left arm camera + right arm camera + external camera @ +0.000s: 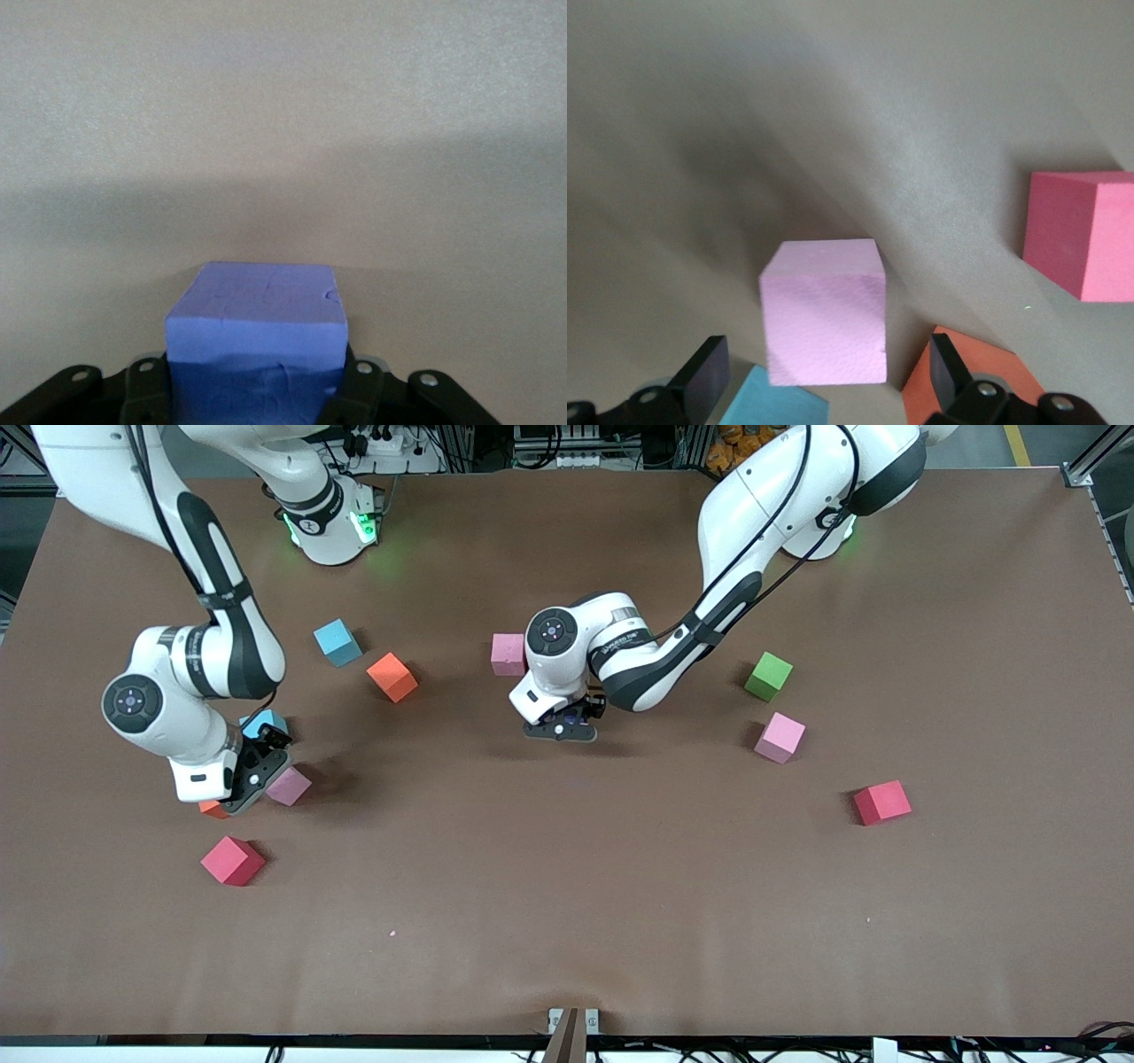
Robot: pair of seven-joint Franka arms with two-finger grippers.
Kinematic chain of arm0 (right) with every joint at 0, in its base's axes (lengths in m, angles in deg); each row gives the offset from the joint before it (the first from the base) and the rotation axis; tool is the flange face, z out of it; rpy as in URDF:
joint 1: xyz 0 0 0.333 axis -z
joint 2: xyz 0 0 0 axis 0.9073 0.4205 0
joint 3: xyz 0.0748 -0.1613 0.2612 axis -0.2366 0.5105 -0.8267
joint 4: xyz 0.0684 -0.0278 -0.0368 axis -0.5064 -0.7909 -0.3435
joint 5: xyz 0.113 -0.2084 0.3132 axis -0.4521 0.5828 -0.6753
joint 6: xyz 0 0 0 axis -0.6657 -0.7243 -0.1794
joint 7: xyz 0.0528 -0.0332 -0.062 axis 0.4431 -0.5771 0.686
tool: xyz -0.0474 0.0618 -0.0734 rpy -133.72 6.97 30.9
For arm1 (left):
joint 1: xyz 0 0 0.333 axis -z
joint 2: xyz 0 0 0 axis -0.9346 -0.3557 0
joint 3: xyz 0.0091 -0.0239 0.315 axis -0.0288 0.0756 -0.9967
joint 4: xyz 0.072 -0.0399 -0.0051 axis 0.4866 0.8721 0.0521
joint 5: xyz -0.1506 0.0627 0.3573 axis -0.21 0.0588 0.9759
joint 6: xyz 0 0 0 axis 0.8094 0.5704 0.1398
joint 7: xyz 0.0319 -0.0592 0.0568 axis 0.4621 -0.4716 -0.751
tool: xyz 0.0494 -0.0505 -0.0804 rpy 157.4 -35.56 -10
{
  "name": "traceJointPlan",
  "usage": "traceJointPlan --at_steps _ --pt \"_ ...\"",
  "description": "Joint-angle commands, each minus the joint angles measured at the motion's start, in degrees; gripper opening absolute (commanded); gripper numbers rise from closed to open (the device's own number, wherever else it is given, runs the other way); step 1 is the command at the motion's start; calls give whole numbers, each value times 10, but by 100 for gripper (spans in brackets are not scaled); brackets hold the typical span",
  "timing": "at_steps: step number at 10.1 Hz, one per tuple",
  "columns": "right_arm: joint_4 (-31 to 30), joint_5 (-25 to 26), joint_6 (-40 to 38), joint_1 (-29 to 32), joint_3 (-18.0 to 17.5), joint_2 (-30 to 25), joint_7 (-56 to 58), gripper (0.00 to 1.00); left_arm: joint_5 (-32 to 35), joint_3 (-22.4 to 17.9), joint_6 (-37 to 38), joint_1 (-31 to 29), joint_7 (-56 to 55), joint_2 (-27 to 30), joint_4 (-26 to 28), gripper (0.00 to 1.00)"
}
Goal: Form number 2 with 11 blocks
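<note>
My left gripper (565,728) (254,390) is low over the middle of the table, opening to let go of a purple block (257,310). My right gripper (257,775) (826,359) hangs open over a pale pink block (288,786) (824,310), one finger on each side of it. Close beside that block lie an orange block (213,809) (979,385) and a red block (232,860) (1085,235). Also on the table are a pink block (508,654), an orange block (392,677), a green block (767,676), another pink block (780,737) and a red block (881,802).
A light-blue cube (263,722) (775,403) sits right by my right gripper, and a second light-blue cube (337,642) lies beside the orange block nearer the right arm's base. The brown table (567,921) is bare toward the front camera.
</note>
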Motion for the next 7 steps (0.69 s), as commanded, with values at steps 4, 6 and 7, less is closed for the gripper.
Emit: traceJointPlan --at_steps 4,6,7 --pt "21 -101 9 3 -5 54 79 100 -7 -7 7 -8 4 17 -8 100" --pt "21 -101 33 -2 -4 66 114 91 -8 -6 29 -38 4 56 -7 100" --pt "21 -100 32 -2 -4 65 119 75 -9 -5 51 -70 5 76 -7 100"
